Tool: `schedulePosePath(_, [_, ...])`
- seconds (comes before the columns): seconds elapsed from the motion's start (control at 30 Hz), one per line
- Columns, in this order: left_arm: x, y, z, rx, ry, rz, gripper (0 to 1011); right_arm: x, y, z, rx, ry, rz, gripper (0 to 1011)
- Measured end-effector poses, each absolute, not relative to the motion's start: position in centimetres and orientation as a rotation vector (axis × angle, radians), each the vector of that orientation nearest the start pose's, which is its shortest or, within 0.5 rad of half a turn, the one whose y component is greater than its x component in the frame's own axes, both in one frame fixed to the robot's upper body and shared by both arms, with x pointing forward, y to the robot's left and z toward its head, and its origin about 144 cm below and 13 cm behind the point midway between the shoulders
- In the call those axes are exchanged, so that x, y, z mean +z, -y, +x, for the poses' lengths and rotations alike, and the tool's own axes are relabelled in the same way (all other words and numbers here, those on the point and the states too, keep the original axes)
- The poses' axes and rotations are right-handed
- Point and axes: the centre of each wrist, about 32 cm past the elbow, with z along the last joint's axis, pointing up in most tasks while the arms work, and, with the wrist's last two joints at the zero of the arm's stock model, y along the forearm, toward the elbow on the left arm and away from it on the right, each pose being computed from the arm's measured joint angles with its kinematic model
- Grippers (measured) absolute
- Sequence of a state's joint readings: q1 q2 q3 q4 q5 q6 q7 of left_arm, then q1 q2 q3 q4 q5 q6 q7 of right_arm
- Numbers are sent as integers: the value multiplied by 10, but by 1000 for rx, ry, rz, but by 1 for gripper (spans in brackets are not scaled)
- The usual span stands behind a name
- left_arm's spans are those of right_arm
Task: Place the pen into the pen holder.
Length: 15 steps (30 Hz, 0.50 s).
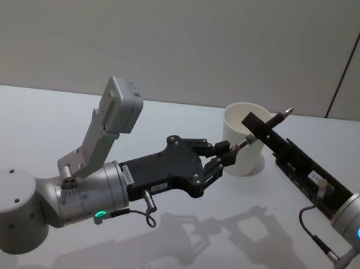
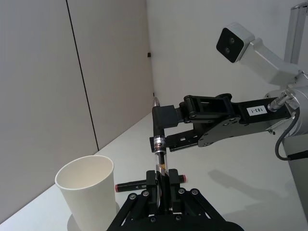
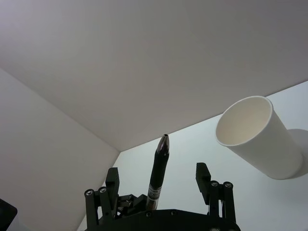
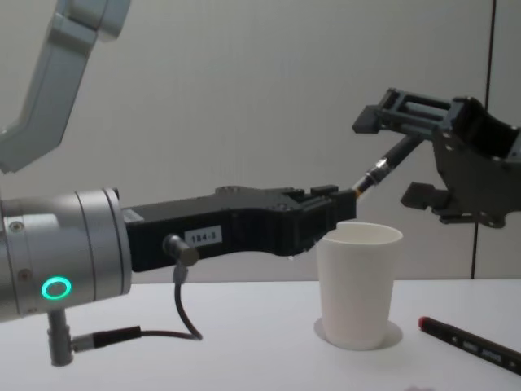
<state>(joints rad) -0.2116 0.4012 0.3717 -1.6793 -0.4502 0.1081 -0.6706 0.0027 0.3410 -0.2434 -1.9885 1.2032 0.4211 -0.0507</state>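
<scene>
**Pen up in the air by the cup**

The pen [image 4: 387, 166] is hanging tilted in the air, close to the white paper cup [image 4: 358, 281] and higher than its rim. The left tool [image 1: 224, 155] is squeezing the pen's lower end. The right tool [image 3: 157, 168] is sitting around the upper part with its fingers wide apart.

This is looking like a pass between the two tools. Next, I think the right tool is needing to close on the pen. Then the left one is needing to let go of the pen.

A red-ended marker [image 4: 472, 346] is lying on the surface [image 1: 48, 124] nearby.
</scene>
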Motion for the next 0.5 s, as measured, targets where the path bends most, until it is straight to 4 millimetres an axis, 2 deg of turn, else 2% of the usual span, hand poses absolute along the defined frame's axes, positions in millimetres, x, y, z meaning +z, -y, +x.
schedulePosePath(0.2, [1221, -221, 491, 511, 39, -26, 150, 1256, 208, 429, -875, -737, 361, 997])
schedulePosePath(0.4, [1221, -221, 491, 511, 39, -26, 150, 1256, 206, 430, -876, -733, 361, 895])
schedulePosePath(0.5, [1221, -221, 491, 511, 39, -27, 150, 1256, 205, 431, -876, -732, 361, 793])
